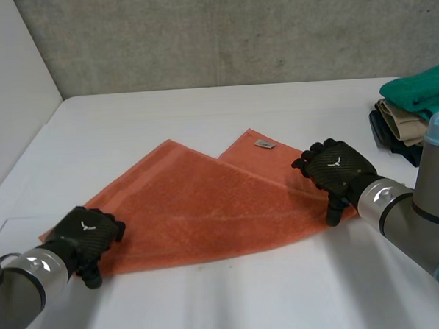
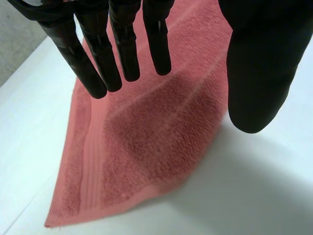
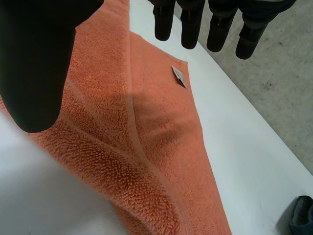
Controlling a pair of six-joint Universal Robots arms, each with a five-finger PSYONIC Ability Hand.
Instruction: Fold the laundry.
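The orange towel [image 1: 207, 209] lies partly folded on the white table [image 1: 234, 296]. The left hand [image 1: 87, 232] is at its near-left corner and the right hand [image 1: 337, 167] at its right corner, both with fingers straight and holding nothing. A stack of folded clothes [image 1: 415, 106] sits far right.

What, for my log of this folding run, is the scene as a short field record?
towel: orange, on the white table, one part folded over at a slant
label: small grey tag at the towel's far corner
left hand: open, at the towel's left end
right hand: open, at the towel's right end
pile of clothes: green on top, far right of table
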